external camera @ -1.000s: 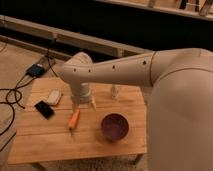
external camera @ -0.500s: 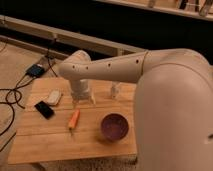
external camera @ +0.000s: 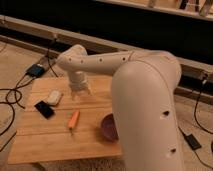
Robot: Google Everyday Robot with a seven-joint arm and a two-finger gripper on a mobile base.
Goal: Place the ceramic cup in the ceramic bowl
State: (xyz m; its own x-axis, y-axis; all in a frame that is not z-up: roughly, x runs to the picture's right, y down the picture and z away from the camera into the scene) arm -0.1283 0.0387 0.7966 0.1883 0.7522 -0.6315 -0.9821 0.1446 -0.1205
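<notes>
reach step: hand [external camera: 81, 93] hangs spread, empty, above the tabletop [external camera: 45, 137]. next: find and grasp the ceramic cup, not in sight.

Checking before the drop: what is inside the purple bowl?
The bowl looks empty where visible; the arm covers the rest. The gripper, jaws open, hangs beyond the carrot.

A lab-like test room: a wooden table [external camera: 45, 137] on carpet [external camera: 15, 55], with cables [external camera: 7, 97] and a dark box [external camera: 36, 70] on the floor. The gripper [external camera: 80, 93] hangs near the table's far edge, fingers apart.
</notes>
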